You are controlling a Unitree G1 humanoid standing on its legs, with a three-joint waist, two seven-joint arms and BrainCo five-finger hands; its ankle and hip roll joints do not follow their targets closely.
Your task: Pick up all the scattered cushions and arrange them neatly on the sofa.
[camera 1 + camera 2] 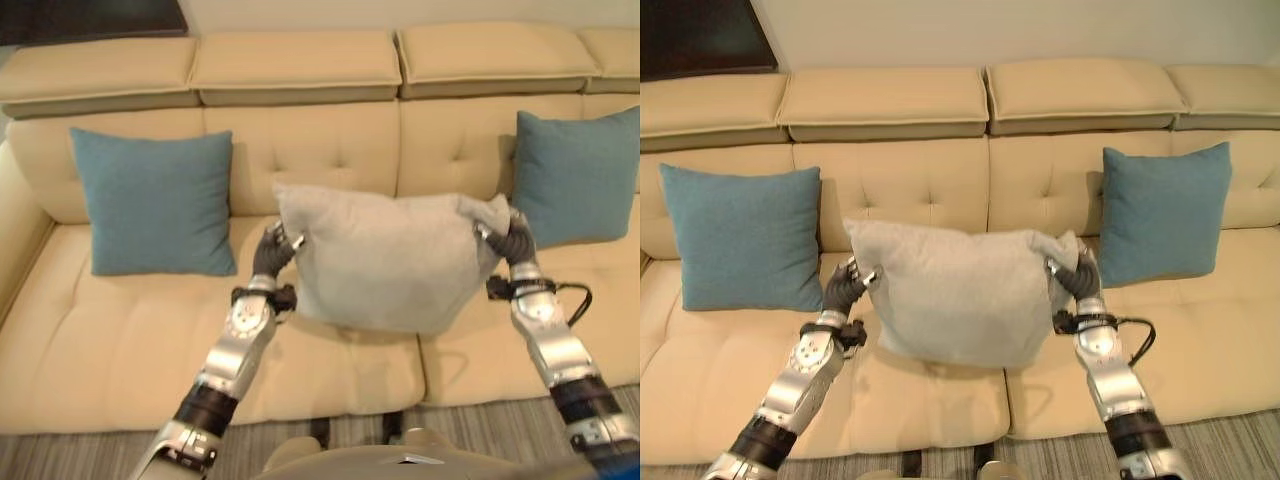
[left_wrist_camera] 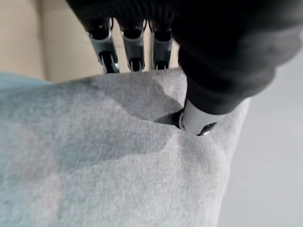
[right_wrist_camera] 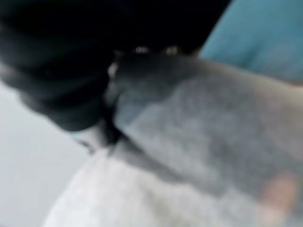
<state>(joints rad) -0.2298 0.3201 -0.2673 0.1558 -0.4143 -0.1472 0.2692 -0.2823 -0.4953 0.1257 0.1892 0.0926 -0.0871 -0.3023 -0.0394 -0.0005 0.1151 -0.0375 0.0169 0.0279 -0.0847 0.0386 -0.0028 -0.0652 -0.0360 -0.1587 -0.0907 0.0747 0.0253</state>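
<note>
Grey cushion (image 1: 385,262) pinched by both robot hands.

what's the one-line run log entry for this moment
grey cushion held over sofa middle | left hand pinching its left edge | right hand gripping right corner | teal cushions upright at both ends

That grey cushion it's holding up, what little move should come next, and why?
Probably ease it back until it leans on the sofa backrest. Both robot hands, left and right, pinch the grey cushion's upper corners, holding it upright over the middle seat. A teal cushion already leans at each end, left and right, so the middle gap suits it.
</note>
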